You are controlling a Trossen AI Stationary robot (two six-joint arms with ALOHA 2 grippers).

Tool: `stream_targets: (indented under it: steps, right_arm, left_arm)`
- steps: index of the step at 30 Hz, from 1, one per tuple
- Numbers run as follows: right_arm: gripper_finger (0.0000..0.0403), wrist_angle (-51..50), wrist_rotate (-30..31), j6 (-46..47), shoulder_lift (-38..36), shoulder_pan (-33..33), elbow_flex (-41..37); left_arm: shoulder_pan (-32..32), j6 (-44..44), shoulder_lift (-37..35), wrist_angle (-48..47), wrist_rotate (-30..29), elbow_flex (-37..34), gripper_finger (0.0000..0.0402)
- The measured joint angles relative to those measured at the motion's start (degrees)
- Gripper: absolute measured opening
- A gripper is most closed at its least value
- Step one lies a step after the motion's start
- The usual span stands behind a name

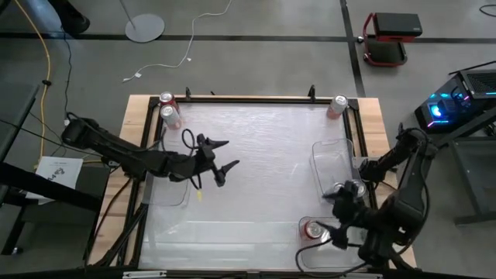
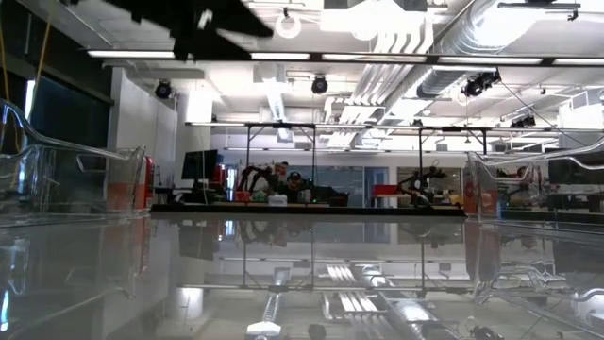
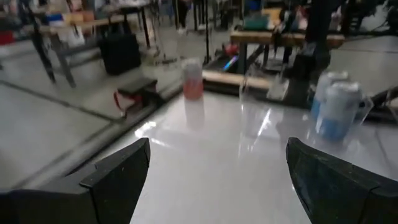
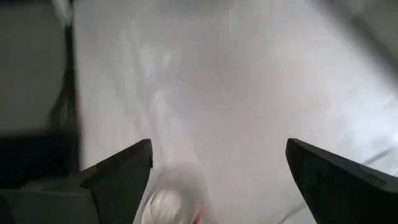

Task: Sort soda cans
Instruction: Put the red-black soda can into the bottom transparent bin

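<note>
In the high view a red can (image 1: pixel 167 99) and a pale can (image 1: pixel 170 115) stand at the table's far left corner. A pale pink can (image 1: pixel 339 105) (image 3: pixel 193 78) stands at the far right corner. Silver cans (image 1: pixel 355 187) (image 3: pixel 336 106) stand upright at the right-hand clear tray (image 1: pixel 332 159). A red can (image 1: pixel 314 229) (image 4: pixel 171 204) stands in the near right tray (image 1: pixel 304 246). My left gripper (image 1: pixel 225 156) (image 3: pixel 217 168) hovers open over the table's middle-left. My right gripper (image 1: pixel 338 223) (image 4: pixel 217 165) is open, well above the red can.
A third clear tray (image 1: pixel 167 190) lies at the left side, under the left arm. A black frame (image 1: pixel 248 99) runs round the table. The white middle of the table (image 1: pixel 263 178) is bare. The low view shows tray walls (image 2: pixel 66 179) on both sides.
</note>
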Motion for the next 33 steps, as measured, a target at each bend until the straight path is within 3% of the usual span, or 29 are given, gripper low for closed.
stream_targets:
  steps: [2, 4, 7, 10, 14, 17, 20, 22, 24, 27, 33]
  right_arm:
    - [0.0362, -2.0, 7.2, -0.1, 0.0, 0.0, 0.5]
    - [0.0362, -3.2, 10.3, -0.1, 0.0, -1.0, -0.4]
    - [0.0362, -3.8, 9.1, -1.2, 0.0, -4.2, -4.4]
    - [0.0362, -3.5, 8.9, -5.5, -0.1, -9.0, -9.3]
    - [0.0362, 4.9, 8.6, -23.5, -3.3, -20.0, -15.3]
    - [0.0362, 19.1, 1.1, -43.7, -8.1, -30.0, -20.3]
    - [0.0362, 36.5, -13.2, -61.9, -13.5, -39.7, -26.4]
    - [0.0362, 47.6, -23.5, -69.4, -16.4, -45.4, -30.6]
    - [0.0362, 57.6, -31.4, -73.1, -18.3, -50.1, -34.5]
    - [0.0362, 69.5, -38.6, -75.6, -19.5, -54.9, -39.7]
    - [0.0362, 82.7, -41.9, -80.3, -19.3, -58.5, -46.5]
  left_arm:
    - [-0.2, 2.9, -1.4, -0.2, -2.1, 1.2, 0.0353]
    - [-0.5, 4.0, -2.8, -0.1, -7.0, 1.8, 0.0353]
    - [0.3, 2.8, -4.8, -3.4, -14.3, 1.8, 0.0353]
    - [2.2, 1.5, -6.5, -8.6, -16.7, 1.7, 0.0353]
    - [6.0, -0.4, -8.0, -13.5, -15.4, 1.7, 0.0353]
    - [9.0, -0.9, -9.1, -16.1, -12.2, 1.7, 0.0353]
    - [11.3, -2.4, -10.5, -19.7, -8.5, 1.7, 0.0353]
    - [12.4, -4.2, -11.3, -24.2, -7.4, 2.2, 0.0353]
    - [13.3, -7.6, -11.7, -32.0, -6.9, 4.4, 0.0353]
    - [14.8, -17.0, -11.5, -48.8, -3.7, 10.4, 0.0352]
    - [19.1, -38.5, -7.3, -81.5, 3.6, 22.3, 0.0340]
